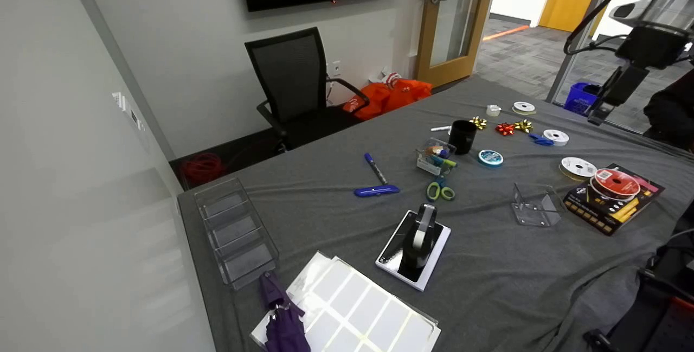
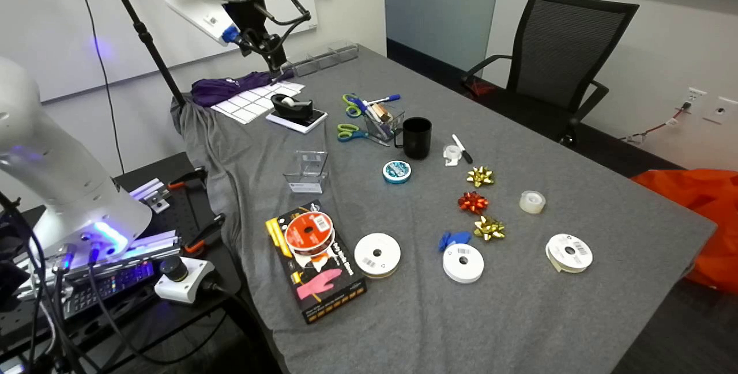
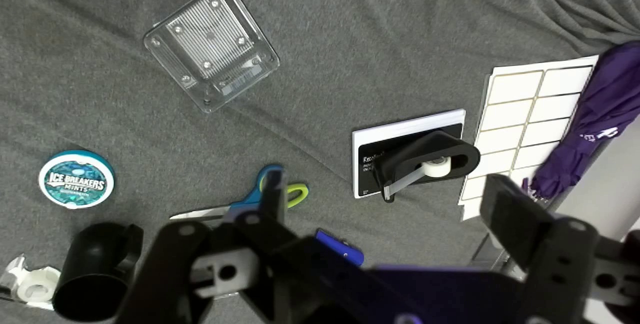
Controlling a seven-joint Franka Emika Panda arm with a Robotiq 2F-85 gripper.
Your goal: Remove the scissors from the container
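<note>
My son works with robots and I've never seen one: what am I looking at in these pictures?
The machine is a robot arm with a gripper at its end. Two pictures come from cameras standing apart from it; the last looks down from its wrist. Among the things on the table are a mug, mints and gift bows. One pair of scissors seems to lean out of a container; a second pair lies beside that. The gripper is open and holds nothing.
</note>
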